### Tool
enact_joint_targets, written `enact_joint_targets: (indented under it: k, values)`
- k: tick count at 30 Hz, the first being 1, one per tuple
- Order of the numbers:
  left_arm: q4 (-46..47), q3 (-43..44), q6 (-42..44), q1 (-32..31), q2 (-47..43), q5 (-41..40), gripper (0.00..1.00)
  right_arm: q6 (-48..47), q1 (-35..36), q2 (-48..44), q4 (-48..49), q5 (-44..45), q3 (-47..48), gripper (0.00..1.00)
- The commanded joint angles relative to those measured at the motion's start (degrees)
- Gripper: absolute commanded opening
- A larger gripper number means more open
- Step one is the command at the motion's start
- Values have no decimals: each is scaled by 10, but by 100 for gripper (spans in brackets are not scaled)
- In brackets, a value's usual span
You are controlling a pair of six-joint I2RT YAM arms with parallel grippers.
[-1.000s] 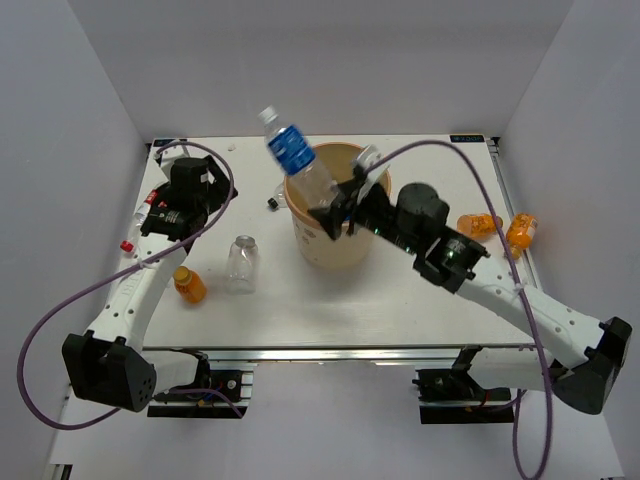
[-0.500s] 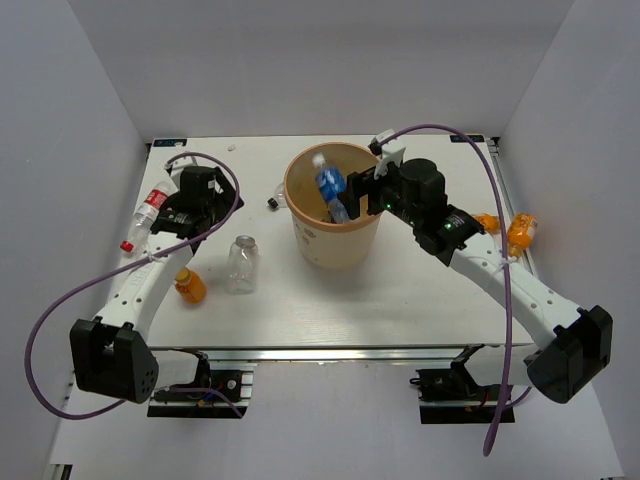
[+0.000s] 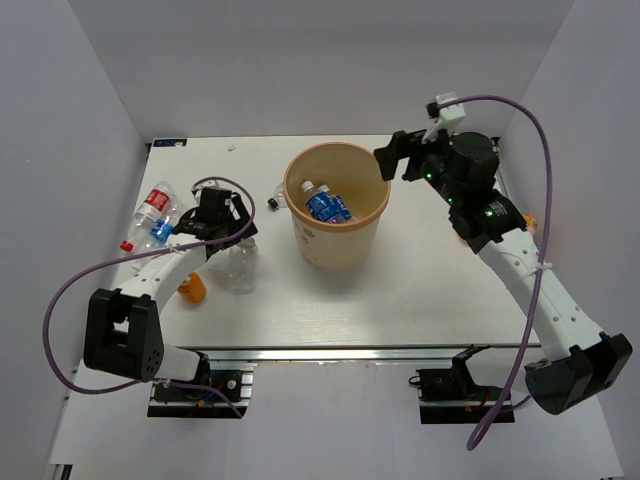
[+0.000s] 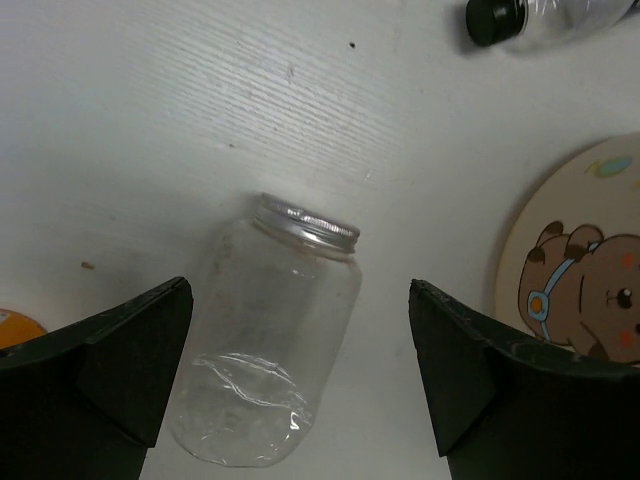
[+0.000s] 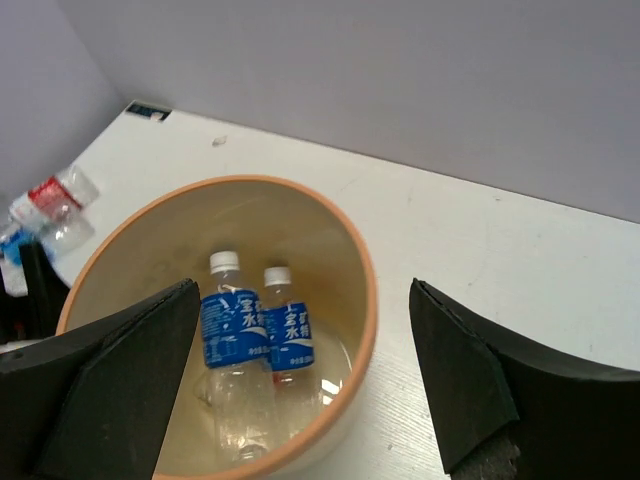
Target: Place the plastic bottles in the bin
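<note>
The beige bin (image 3: 300,235) stands mid-table with two blue-label plastic bottles (image 3: 322,203) lying inside; the right wrist view shows them (image 5: 228,325) below the rim (image 5: 365,290). My right gripper (image 3: 392,160) hangs open and empty above the bin's right rim (image 5: 303,288). An unlabelled clear bottle (image 3: 240,265) lies left of the bin. My left gripper (image 3: 228,218) is open just above it, and the bottle (image 4: 270,340) sits between the fingers, nearer the left one, untouched. A red-label bottle (image 3: 155,200) lies at the far left with a bit of blue label (image 3: 162,232) beside it.
A stubby orange bottle (image 3: 192,288) stands near the front left, partly behind my left arm. Another orange bottle (image 3: 530,225) peeks out behind my right arm. A small clear bottle with a black cap (image 3: 272,203) lies just left of the bin (image 4: 590,290).
The blue-label bottle left my right gripper and dropped into the bin; that gripper opened and pulled back to the right. My left arm swung from the red-label bottle toward the unlabelled bottle.
</note>
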Motion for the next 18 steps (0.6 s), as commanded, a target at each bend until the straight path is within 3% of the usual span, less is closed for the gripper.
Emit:
enact_joint_targets:
  k: [1,5,7,15,18]
  values:
    - [21,-10,29,-28,3,-10,98,45,-59,-31,-3,-9,-24,89]
    - [-6,-5,25,-50,37,-81,98,72,-122,-54,0,-66,-58,89]
    - [-8,-14,26,-57,52,-88,98,74,-138,-63,-2,-53,-67,89]
    - [19,-28,30,-65,81,-41,98,84,-163,-73,1,-43,-103,89]
    - [30,-37,32,-66,87,-18,94,90,-170,-71,4,-55,-113,89]
